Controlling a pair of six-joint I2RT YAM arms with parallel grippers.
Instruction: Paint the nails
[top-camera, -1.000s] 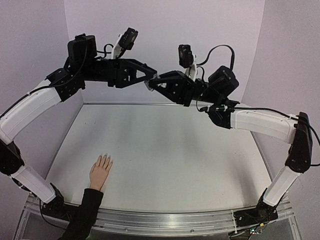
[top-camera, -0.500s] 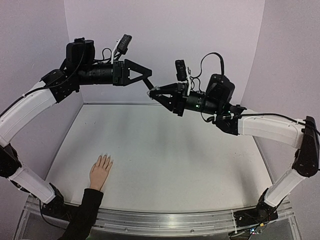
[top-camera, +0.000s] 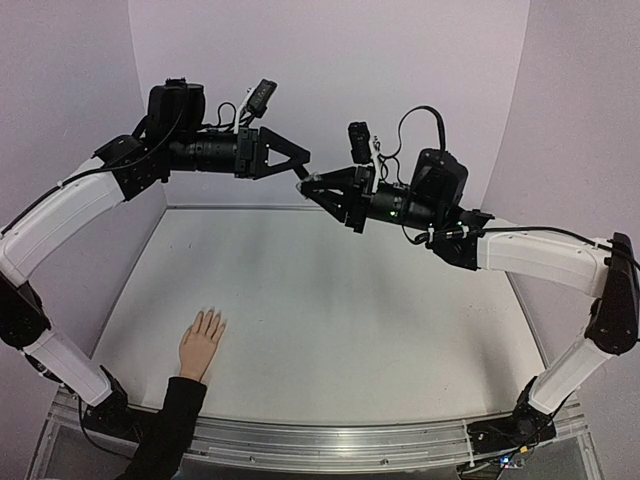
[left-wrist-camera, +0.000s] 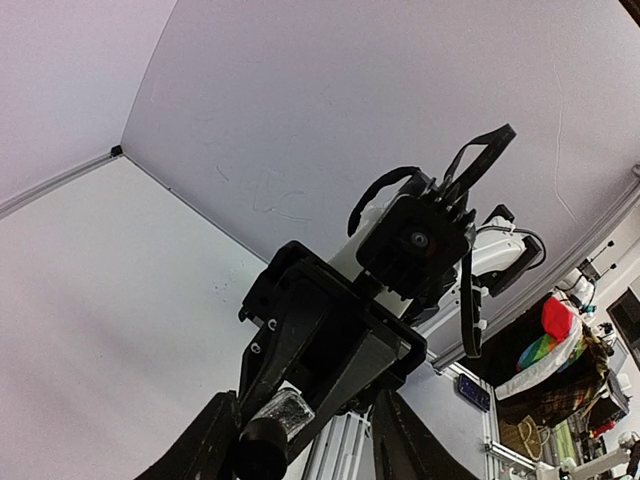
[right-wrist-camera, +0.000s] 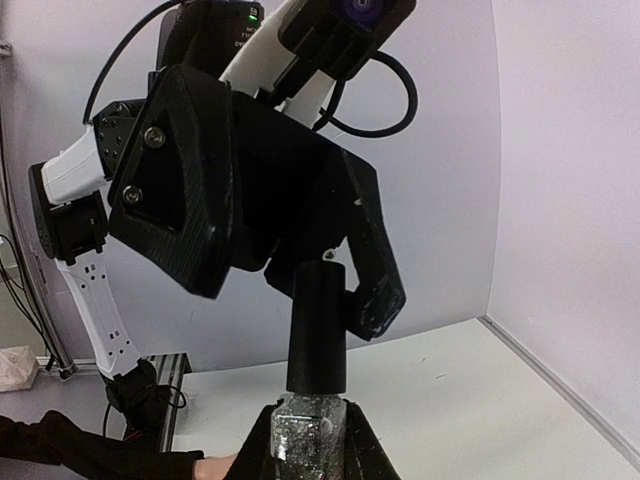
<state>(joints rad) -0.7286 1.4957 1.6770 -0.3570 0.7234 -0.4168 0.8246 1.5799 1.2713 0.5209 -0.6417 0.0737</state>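
Midair, right end effector grips bottle; cap seemingly on.

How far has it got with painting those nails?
Barely started. Done: the right gripper holds the polish bottle up in the air. In hand: the left gripper sits open around the bottle's black cap, which is not yet off. Left: opening it and painting all the nails on the hand. They look bare, though tiny in this view.

No legible text, label, brand, number or sign anywhere except small, partly legible lettering on the left arm's black motor housing.
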